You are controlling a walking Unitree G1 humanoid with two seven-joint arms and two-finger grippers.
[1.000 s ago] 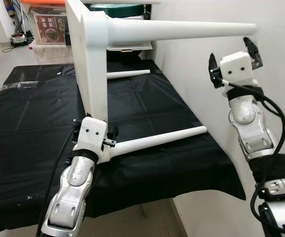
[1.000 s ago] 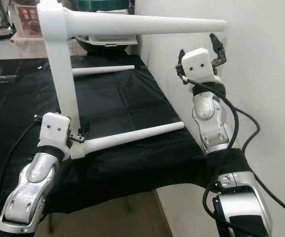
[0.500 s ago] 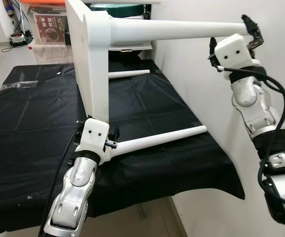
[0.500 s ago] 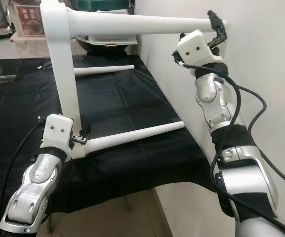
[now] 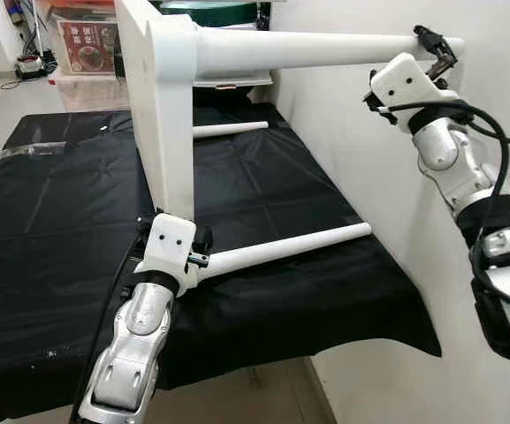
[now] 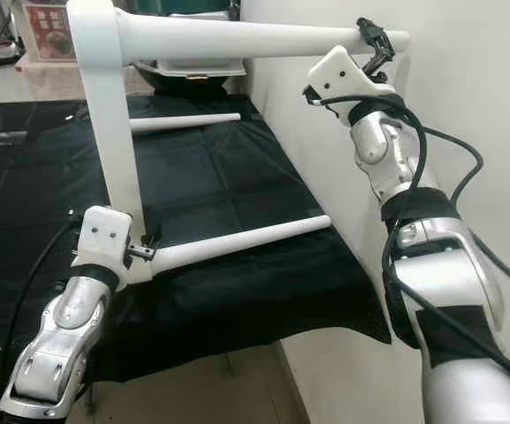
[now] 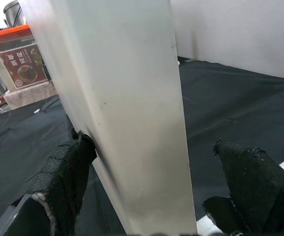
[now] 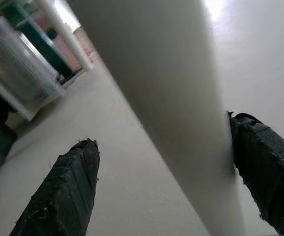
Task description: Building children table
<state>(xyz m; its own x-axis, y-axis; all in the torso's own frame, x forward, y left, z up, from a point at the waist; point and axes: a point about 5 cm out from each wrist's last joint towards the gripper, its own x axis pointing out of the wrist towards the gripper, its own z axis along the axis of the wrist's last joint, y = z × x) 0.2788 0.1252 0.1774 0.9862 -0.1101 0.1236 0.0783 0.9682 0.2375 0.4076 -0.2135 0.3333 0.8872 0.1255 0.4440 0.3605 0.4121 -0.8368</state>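
Fingers of the right gripper (image 5: 433, 51) sit spread around the tip of the upper leg (image 5: 308, 49), upper right of frame; one pad touches, the other stands off, so no firm pinch. Left gripper (image 7: 151, 182), lower left, straddles the tabletop panel (image 5: 162, 115) edge, fingers (image 7: 65, 169) spread, one touching. White children table rests on its side on the black cloth (image 5: 51, 221), lower leg (image 5: 281, 250) lying across it. Risk: panel stands on a narrow edge; with loose contact it could tip or slide on the cloth.
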